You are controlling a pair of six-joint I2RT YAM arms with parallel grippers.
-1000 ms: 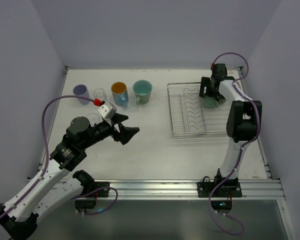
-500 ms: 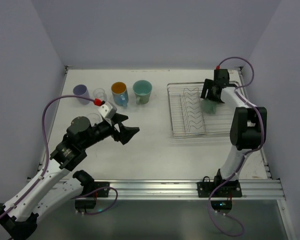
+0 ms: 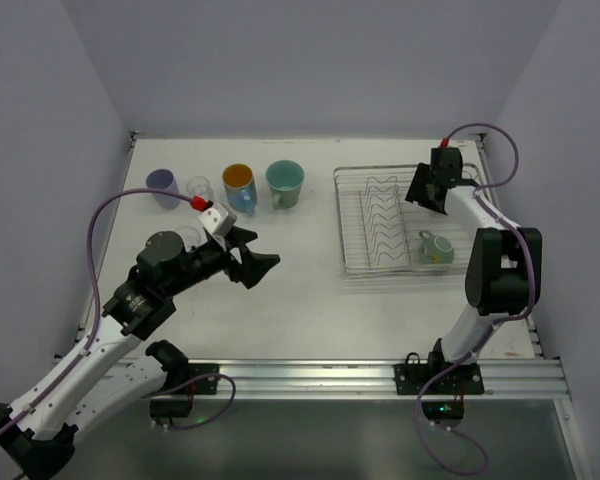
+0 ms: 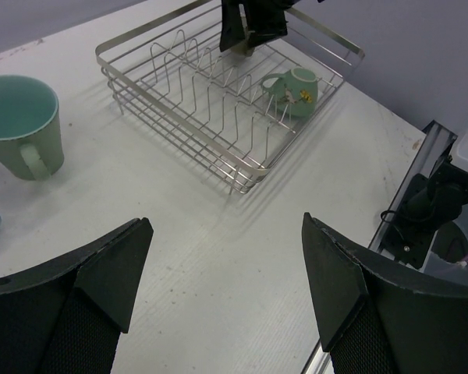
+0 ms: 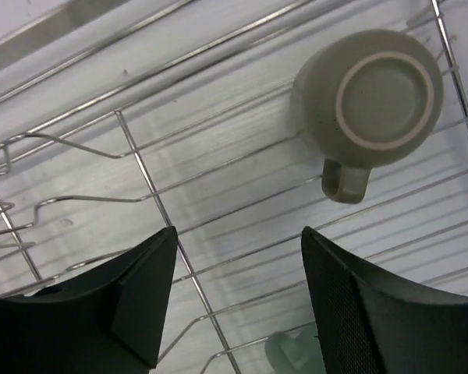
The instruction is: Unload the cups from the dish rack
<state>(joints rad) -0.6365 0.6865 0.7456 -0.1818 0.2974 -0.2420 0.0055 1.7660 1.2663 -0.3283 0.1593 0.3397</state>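
Note:
The silver wire dish rack stands at the right of the table. A pale green cup lies tipped in its near right part; it also shows in the left wrist view. A small olive-brown cup sits upside down on the rack wires; my right arm hides it in the top view. My right gripper hangs open and empty over the rack's far right. My left gripper is open and empty above the bare table.
A lavender cup, a clear glass, a blue cup with orange inside and a teal cup stand in a row at the back left. The teal cup also shows in the left wrist view. Zigzag dividers fill the rack's left half.
The pale green cup left my right gripper and now lies nearer the rack's front. The right gripper has moved a little and stands open. The left arm barely moved.

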